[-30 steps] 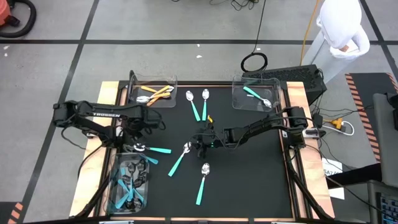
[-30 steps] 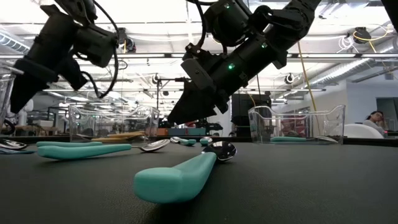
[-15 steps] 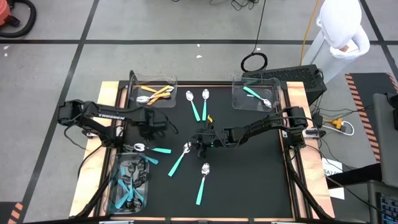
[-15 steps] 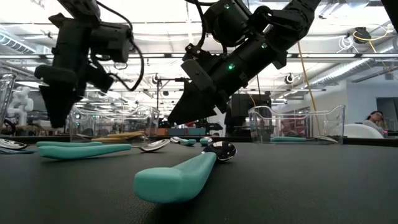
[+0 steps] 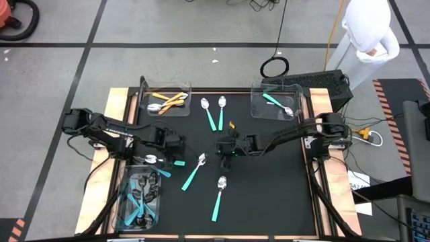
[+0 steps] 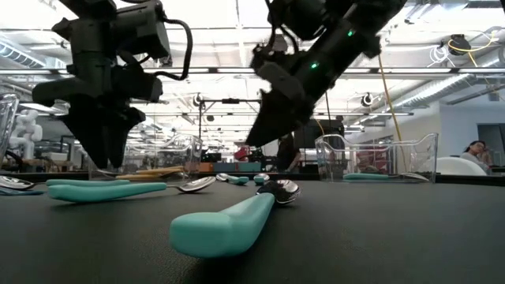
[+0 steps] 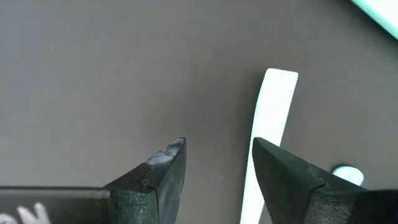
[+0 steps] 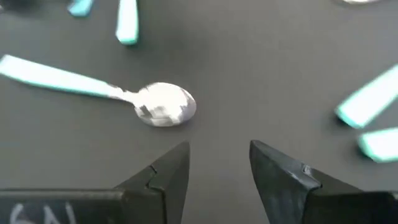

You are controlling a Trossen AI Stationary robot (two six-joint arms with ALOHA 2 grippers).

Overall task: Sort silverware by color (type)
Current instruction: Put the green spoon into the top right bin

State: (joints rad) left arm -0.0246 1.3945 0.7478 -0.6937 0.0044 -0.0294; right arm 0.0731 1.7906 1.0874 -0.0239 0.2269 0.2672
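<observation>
Several teal-handled, silver-headed spoons lie flat on the black mat: two near the far edge (image 5: 208, 114), (image 5: 220, 111), one in the middle (image 5: 195, 171), one nearer (image 5: 218, 196) and one at the left (image 5: 164, 161). My left gripper (image 5: 176, 150) (image 6: 105, 162) hangs open above that left spoon's handle end (image 7: 273, 102), touching nothing. My right gripper (image 5: 224, 154) (image 6: 259, 140) is open and raised over the mat beside the middle spoon's head (image 8: 165, 104). A small orange piece (image 5: 232, 125) lies by the right arm.
Three clear bins stand on the table. The far left one (image 5: 166, 101) holds orange-handled spoons, the far right one (image 5: 275, 102) a teal spoon, and the near left one (image 5: 142, 198) dark-headed teal spoons. A white figure (image 5: 366, 30) stands beyond the table's far right corner.
My left gripper has swung toward the table's right and near edge and come down over the left spoon's handle. My right gripper has risen and drawn back toward the right, away from the middle spoon. No spoon has moved.
</observation>
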